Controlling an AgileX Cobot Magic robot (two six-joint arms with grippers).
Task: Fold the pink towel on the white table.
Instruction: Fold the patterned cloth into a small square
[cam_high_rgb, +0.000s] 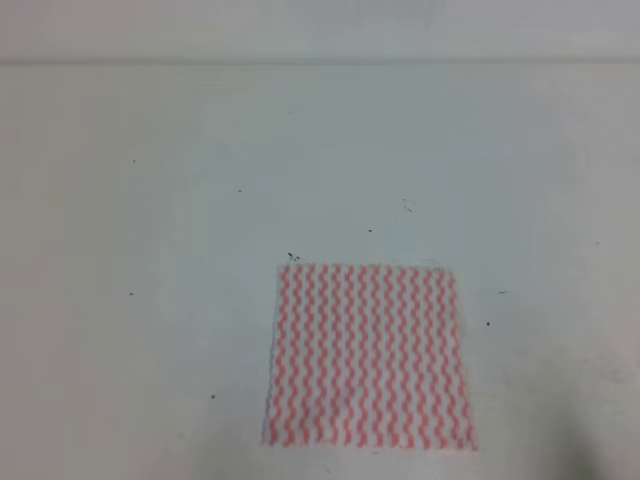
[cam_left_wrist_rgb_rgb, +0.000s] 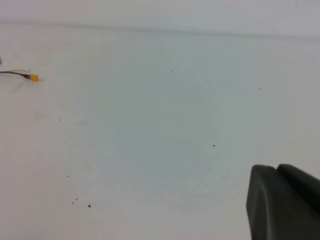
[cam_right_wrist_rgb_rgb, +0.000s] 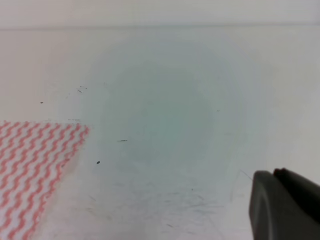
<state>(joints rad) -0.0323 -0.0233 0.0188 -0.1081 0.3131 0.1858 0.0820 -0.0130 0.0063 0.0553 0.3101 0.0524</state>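
The white table (cam_high_rgb: 150, 200) spreads wide, smooth and plain under me, flecked with tiny dark specks. One pink towel (cam_high_rgb: 368, 357), a thin square of wavy stripes, lies flat near its front edge, well left of my right gripper (cam_right_wrist_rgb_rgb: 285, 205) and unseen from my left gripper (cam_left_wrist_rgb_rgb: 282, 202). Whether either pair of fingers is apart or together, I cannot tell. One small orange-tipped wire (cam_left_wrist_rgb_rgb: 22, 75) lies far left.
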